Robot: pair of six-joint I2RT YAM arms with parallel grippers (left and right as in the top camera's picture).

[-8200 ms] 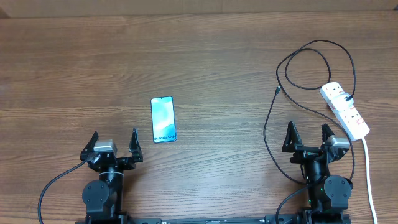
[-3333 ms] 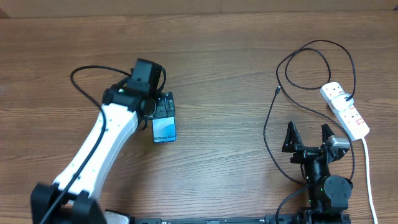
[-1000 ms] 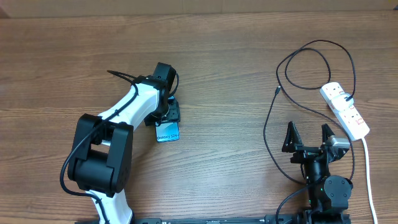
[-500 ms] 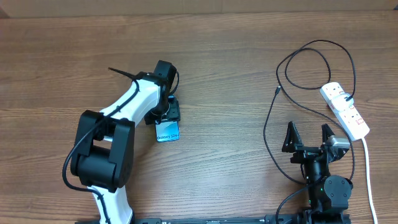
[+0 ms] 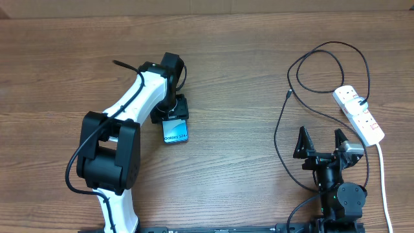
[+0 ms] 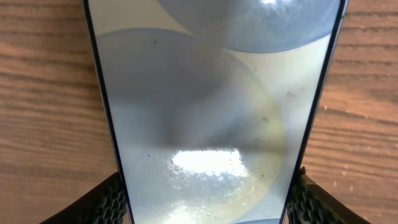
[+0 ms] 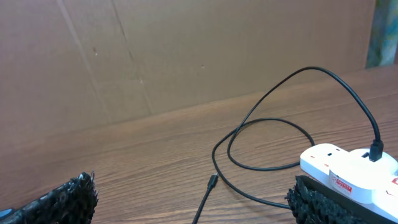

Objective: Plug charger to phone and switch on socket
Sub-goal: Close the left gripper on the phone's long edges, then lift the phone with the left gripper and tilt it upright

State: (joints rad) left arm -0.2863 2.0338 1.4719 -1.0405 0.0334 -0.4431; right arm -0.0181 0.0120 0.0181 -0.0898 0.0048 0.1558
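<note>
The phone [image 5: 175,133], lit blue-white with "Galaxy" text, is held just above the table left of centre, slightly turned. My left gripper [image 5: 171,115] covers its far half. In the left wrist view the phone [image 6: 205,93] fills the frame, and the left gripper [image 6: 205,202] has a finger pad pressed on each long edge. The charger [image 5: 323,68] lies in black loops at the right. Its connector [image 5: 287,94] is free on the table, and its plug [image 5: 363,103] sits in the socket [image 5: 359,116]. My right gripper [image 5: 320,146] is open and empty near the front edge.
The socket's thick white lead [image 5: 383,178] runs to the front right. In the right wrist view the connector [image 7: 212,182], the cable loop [image 7: 273,121] and the socket [image 7: 348,168] lie ahead of the open right gripper [image 7: 193,202]. A cardboard wall [image 7: 186,56] stands behind.
My left arm reached out from rest and closed on the phone. In the last half second it shifted slightly right, turning the phone a little. The right arm has not moved.
</note>
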